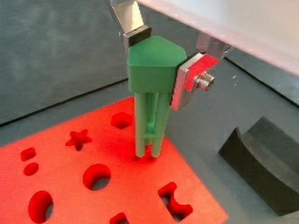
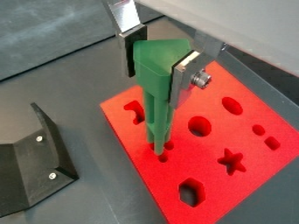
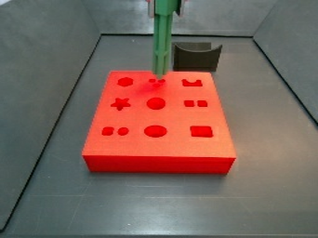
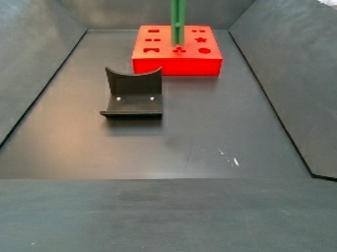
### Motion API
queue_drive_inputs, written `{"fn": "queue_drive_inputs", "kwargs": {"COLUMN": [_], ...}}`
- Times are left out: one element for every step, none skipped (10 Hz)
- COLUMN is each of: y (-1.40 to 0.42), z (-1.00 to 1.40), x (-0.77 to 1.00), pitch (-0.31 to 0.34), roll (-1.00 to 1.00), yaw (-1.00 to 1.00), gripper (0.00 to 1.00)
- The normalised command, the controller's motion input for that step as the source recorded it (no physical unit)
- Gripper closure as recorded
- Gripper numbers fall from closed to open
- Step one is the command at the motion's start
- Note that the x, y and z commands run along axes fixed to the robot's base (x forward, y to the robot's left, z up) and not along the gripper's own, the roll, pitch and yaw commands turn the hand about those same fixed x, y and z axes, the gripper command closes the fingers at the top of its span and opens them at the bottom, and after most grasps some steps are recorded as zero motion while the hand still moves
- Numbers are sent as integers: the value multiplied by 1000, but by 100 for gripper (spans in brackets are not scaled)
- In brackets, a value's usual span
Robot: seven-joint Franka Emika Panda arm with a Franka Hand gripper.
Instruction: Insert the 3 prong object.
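Note:
The 3 prong object [image 1: 149,96] is a long bright green bar that stands upright in my gripper [image 1: 163,57]. The silver fingers [image 1: 191,77] are shut on its thick upper end, as both wrist views show [image 2: 155,87]. Its pronged lower end hovers just above the red block [image 1: 70,171], over three round cutouts near the block's far edge. In a side view the bar [image 3: 162,42] hangs down from the gripper [image 3: 163,5] towards the red block [image 3: 155,139]. Another side view shows the bar [image 4: 176,18] over the block [image 4: 178,61].
The red block has several shaped cutouts, among them a star [image 2: 232,160], a hexagon [image 2: 191,192] and circles [image 3: 155,130]. The dark fixture [image 4: 132,94] stands on the grey floor beside the block, and shows in other views too [image 3: 195,56] [image 2: 30,166]. Grey bin walls [image 3: 56,84] slope up all round.

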Motion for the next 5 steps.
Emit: {"fn": "queue_drive_inputs", "kwargs": {"y": [-9,0,0,0,0], "z": [-311,-309,-291,-283,-243], "x": [0,-34,-109,-146,-149], "pitch": [-106,-107,-89,-76,-71], "roll": [-84,-84,-49,-41,-49], "yaw": [0,0,0,0,0], "gripper": [100,100,100,100,100]}}
